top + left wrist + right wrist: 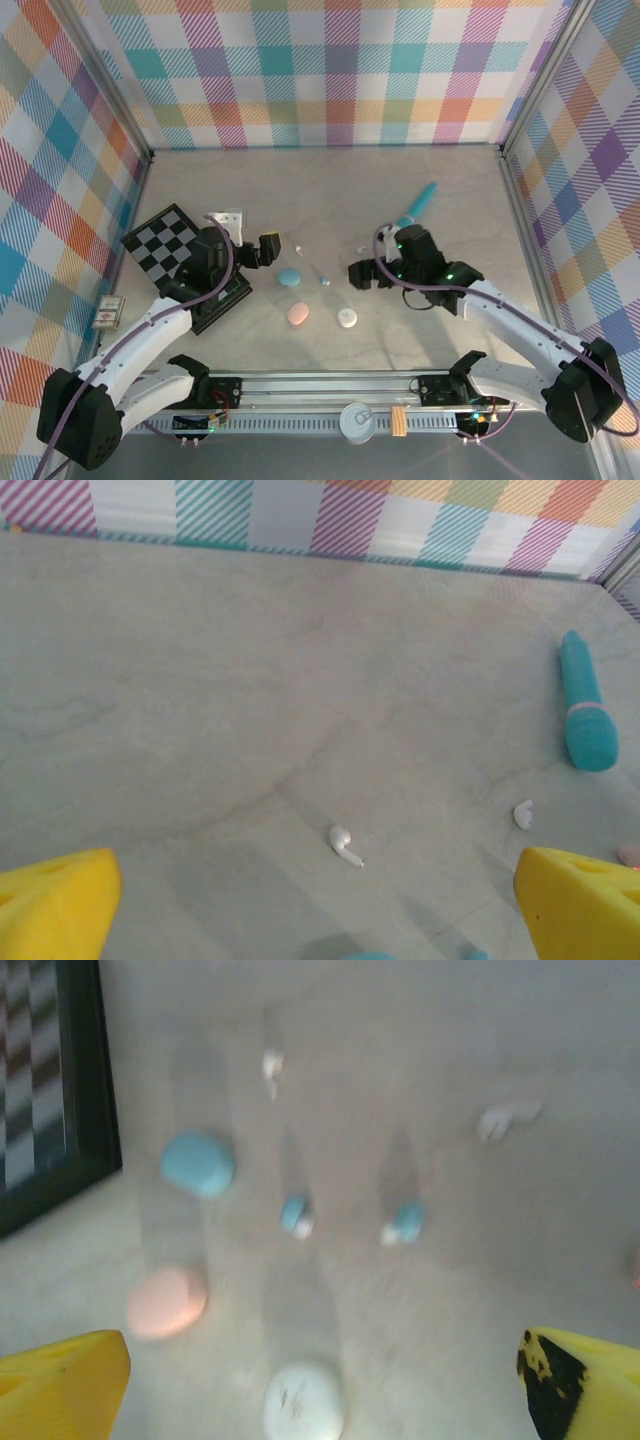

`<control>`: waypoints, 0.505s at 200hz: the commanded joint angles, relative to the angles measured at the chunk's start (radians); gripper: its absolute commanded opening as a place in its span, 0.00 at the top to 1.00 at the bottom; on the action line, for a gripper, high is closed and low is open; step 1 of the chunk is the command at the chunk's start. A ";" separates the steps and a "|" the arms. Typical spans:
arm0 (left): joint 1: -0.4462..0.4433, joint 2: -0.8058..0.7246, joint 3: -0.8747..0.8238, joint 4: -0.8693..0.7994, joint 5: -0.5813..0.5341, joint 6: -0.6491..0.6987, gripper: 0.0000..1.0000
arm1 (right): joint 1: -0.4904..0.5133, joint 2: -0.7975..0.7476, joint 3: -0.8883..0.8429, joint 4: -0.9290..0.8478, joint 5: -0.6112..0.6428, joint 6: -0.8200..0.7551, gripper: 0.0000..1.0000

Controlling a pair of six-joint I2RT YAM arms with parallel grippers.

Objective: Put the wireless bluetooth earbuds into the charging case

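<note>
On the grey table, between the two arms, three pebble-shaped charging cases lie shut: a blue case, a pink case and a white case. The earbuds lie loose on the tabletop, outside the cases. Two blue earbuds sit side by side just beyond the cases, one white earbud lies farther back, and another white earbud is off to its right. The left gripper and the right gripper hover with jaws spread wide, holding nothing. A teal stick rests toward the back right, and a checkerboard lies at the left.
</note>
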 commanded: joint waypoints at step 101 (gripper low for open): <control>0.095 -0.010 0.044 -0.210 0.004 -0.157 0.00 | 0.425 0.527 0.330 -0.174 0.189 -0.026 0.00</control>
